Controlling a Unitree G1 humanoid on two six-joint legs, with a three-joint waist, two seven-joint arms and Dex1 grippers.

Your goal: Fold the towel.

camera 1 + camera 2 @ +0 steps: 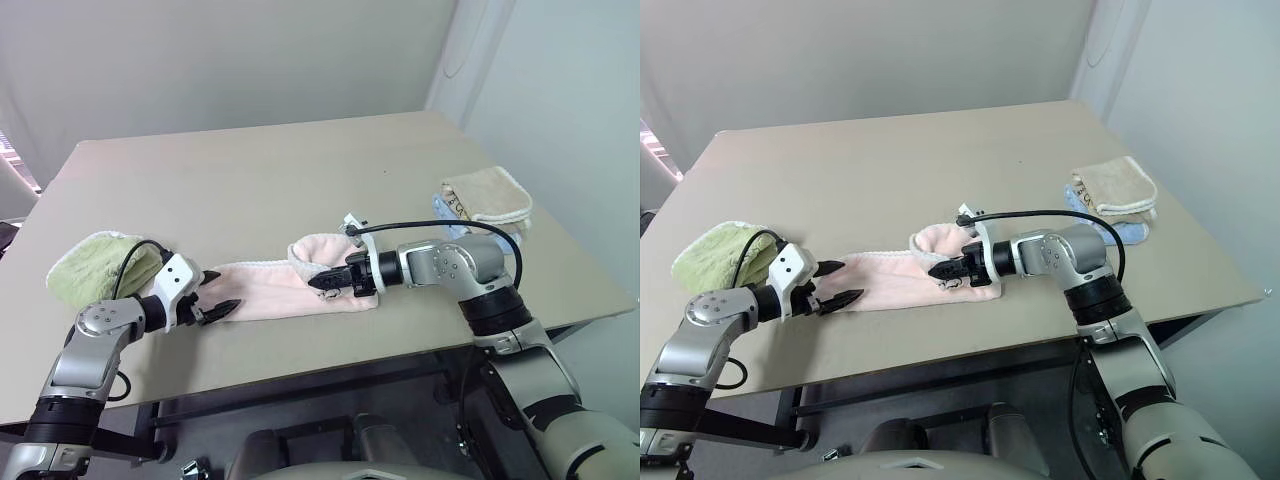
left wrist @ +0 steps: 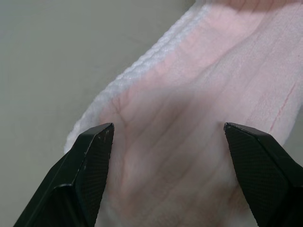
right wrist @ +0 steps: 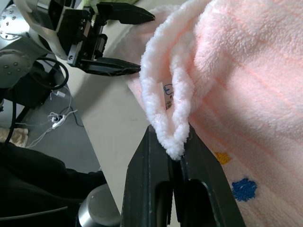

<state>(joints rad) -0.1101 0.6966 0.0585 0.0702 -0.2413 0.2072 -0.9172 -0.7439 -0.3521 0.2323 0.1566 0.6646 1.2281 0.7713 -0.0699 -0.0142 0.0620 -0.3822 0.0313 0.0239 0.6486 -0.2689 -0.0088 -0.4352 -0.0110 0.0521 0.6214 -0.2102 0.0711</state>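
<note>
right gripper has its two black fingers pressed together on a bunched edge of the pink towel, carrying that end over the rest of the cloth toward the left. left gripper hangs with its fingers spread wide at the towel's left end, one finger on either side of the cloth, not yet clamped. the towel lies as a long band on the near part of the beige table, between the two arms, its right end doubled over under the right gripper.

to do this fold well, the carried edge likely needs to travel low and level until it lines up with the left end, while the left gripper pins that end so the band does not slide. releasing too early would probably leave a crooked, lumpy fold.

the towel is thick, soft terry with faint ribbed stripes, a white stitched border, a small printed label and little blue and orange dots near the pinched edge. a light green towel sits crumpled at the left, and a folded beige towel rests on a blue one at the right.
</note>
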